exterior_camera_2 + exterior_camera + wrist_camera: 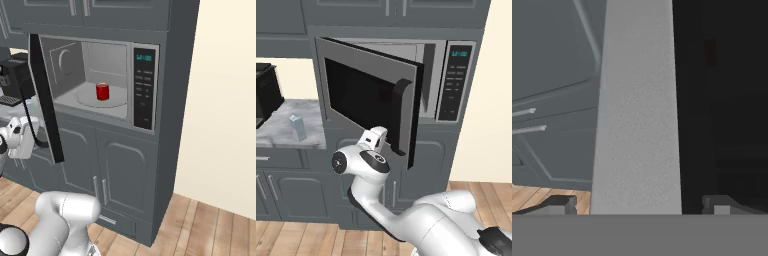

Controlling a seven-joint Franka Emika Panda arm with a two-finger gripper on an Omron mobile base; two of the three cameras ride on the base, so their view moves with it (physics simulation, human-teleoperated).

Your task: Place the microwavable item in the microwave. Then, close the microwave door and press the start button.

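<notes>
From my right base camera I see the microwavable item (102, 91), a small glossy red cylinder, standing upright on the round glass turntable (85, 100) inside the microwave (95, 47), a boxy silver-grey cavity in the upper middle of the frame. To its right is the dark control panel (143, 90) with a teal display. The microwave door (368, 95) is partly swung out; in my left base camera it fills the centre, a matte silver frame around a flat black window, with a dark vertical bar handle (398, 117) near its free edge. My hand camera looks along a grainy silver strip of the door frame (637, 110), black glass to the right, grey panelled cabinet fronts (552, 100) to the left. The gripper (642, 205) has its fingers spread wide, one dark tip on each side of that strip, clasping nothing. A pale blue-grey carton (298, 127) stands on the marbled counter (286, 135) at middle left.
</notes>
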